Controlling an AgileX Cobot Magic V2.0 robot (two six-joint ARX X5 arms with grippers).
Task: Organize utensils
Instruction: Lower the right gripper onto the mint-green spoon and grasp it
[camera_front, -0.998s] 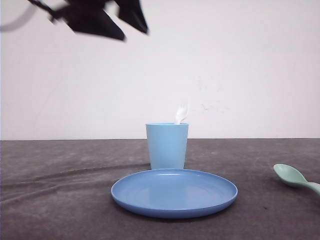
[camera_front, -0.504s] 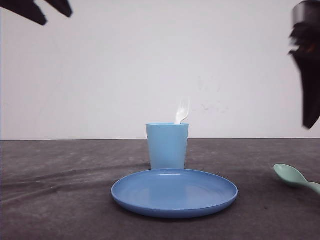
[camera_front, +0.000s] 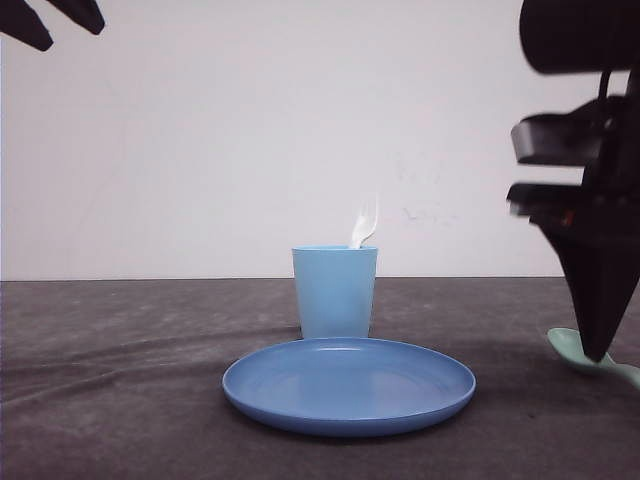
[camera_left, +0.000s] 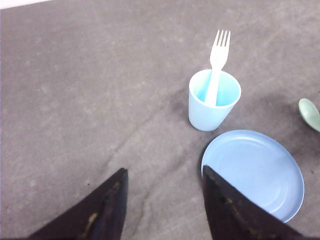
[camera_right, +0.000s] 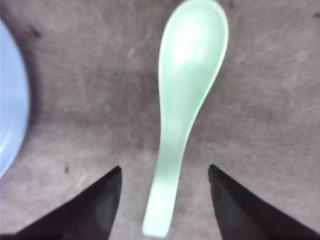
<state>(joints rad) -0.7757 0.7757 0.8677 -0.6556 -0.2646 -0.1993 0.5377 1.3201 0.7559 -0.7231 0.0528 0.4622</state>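
A white fork (camera_front: 363, 222) (camera_left: 218, 59) stands tines-up in the light blue cup (camera_front: 335, 292) (camera_left: 213, 100) at mid-table. The mint-green spoon (camera_front: 570, 345) (camera_right: 185, 90) (camera_left: 310, 113) lies flat on the dark table at the right. My right gripper (camera_front: 597, 352) (camera_right: 165, 170) is open low over the spoon, one finger on each side of its handle, not touching it. My left gripper (camera_front: 60, 22) (camera_left: 164, 171) is open, high at the upper left, with nothing between its fingers.
A round blue plate (camera_front: 348, 384) (camera_left: 255, 170) (camera_right: 9, 100) lies in front of the cup, left of the spoon. The table is covered by a wrinkled dark grey cloth (camera_front: 120, 380). A plain white wall (camera_front: 250, 130) stands behind.
My right arm has come down from the upper right to just over the spoon. My left gripper has drifted further toward the upper left corner.
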